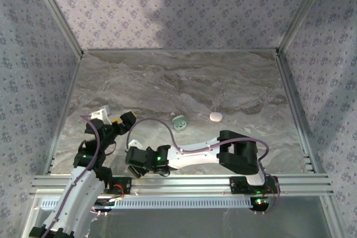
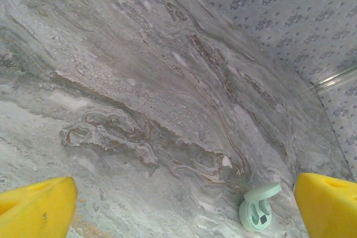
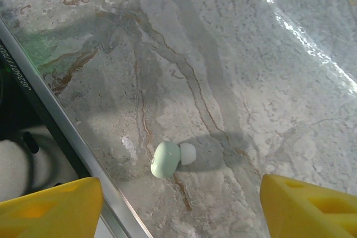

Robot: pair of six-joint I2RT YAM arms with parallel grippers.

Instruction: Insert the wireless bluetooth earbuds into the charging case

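Observation:
One of the earbuds (image 3: 170, 159), mint with a white tip, lies on the marble close to the front rail. My right gripper (image 3: 178, 210) hovers over it, open, with its yellow fingertips (image 3: 50, 207) wide on either side and not touching it. In the top view the right gripper (image 1: 135, 165) sits low by the front edge. The mint charging case (image 1: 179, 122) stands open mid-table, lid up (image 2: 257, 210). I cannot tell what its sockets hold. My left gripper (image 1: 111, 116) is open and empty, left of the case, with its yellow fingers (image 2: 326, 204) at the frame's bottom corners.
A white oval pod (image 1: 216, 116) lies to the right of the case. An aluminium rail (image 3: 67, 137) borders the table front, right beside the earbud. Patterned walls (image 1: 178, 9) close in the back and sides.

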